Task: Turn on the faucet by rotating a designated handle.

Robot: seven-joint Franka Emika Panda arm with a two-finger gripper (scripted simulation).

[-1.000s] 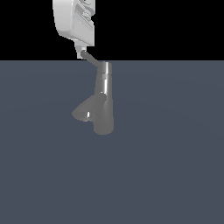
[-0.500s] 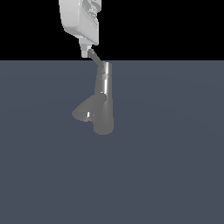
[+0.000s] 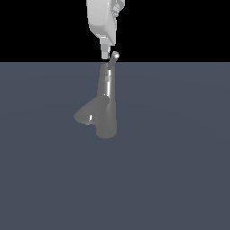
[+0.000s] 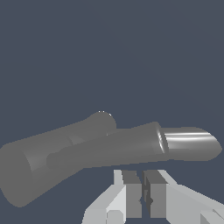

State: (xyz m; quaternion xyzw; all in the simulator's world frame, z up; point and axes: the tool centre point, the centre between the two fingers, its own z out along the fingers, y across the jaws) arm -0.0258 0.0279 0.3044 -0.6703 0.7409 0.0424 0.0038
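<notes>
The faucet (image 3: 106, 110) stands upright on the flat grey bench (image 3: 179, 170), near the middle of the exterior view, its stubby spout (image 3: 86, 114) angling toward that view's left. The thin handle (image 3: 112, 60) rises from the top cap, tilted toward the exterior view's right. The gripper (image 3: 104, 55) hangs just above the cap, beside the handle's tip; in the wrist view its jaws are nearly together with nothing between the fingers (image 4: 131, 192).

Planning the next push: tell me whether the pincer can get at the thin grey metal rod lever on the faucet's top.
Probably yes: the pincer hangs right beside the thin grey metal rod lever, nothing between them.
</notes>
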